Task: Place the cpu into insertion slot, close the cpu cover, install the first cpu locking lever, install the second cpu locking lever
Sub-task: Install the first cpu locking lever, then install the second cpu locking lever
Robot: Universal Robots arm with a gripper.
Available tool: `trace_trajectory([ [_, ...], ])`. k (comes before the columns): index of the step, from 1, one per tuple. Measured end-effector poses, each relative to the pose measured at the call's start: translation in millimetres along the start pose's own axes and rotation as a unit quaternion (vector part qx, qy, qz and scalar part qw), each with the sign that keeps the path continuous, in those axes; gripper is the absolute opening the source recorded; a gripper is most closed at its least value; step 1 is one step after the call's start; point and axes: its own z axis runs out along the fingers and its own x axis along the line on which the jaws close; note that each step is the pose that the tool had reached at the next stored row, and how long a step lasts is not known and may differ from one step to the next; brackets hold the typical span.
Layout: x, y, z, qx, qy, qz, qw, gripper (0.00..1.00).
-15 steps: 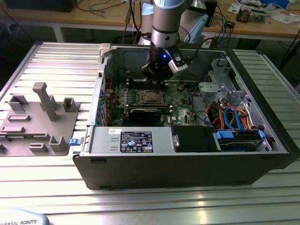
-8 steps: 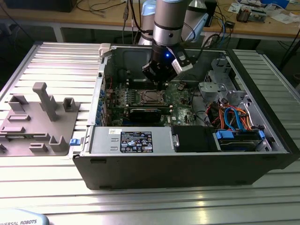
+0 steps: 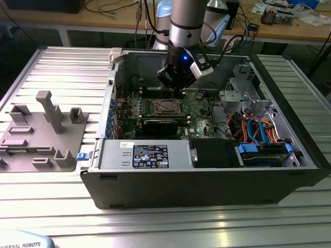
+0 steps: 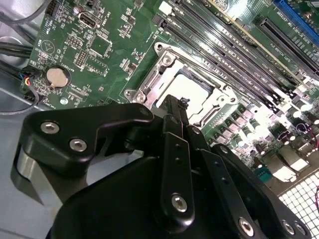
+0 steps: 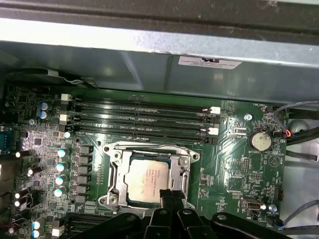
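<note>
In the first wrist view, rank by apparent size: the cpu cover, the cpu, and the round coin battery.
1. cpu cover, the frame reaching beyond the chip on all sides.
2. cpu, partly hidden by the gripper.
3. coin battery, clearly smallest.
All lie on the same board, so nearness hardly distorts this.

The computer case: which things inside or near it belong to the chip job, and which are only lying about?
For the job:
- cpu, seated in the insertion slot
- cpu cover, closed over the chip's edges
- gripper, its tips at the slot's edge

Lying about:
- memory slots
- round battery
- blue and orange cables
- grey fixture beside the case
</note>
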Motion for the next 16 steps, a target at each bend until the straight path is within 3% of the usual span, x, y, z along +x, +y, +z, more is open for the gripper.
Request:
trace_trajectory([
  [10, 0.1, -1.4, -0.2, 0.0001, 0.0001, 0.000, 1.0000, 0.11],
  [12, 0.4, -4.8, -0.1, 0.0000, 0.0000, 0.000, 1.0000, 0.11],
  [13, 0.8, -9.9, 0.1, -0.0004, 0.0000, 0.000, 1.0000, 0.11],
  [16, 1.5, -19.1, 0.3, -0.0044, -0.0003, 0.000, 1.0000, 0.11],
])
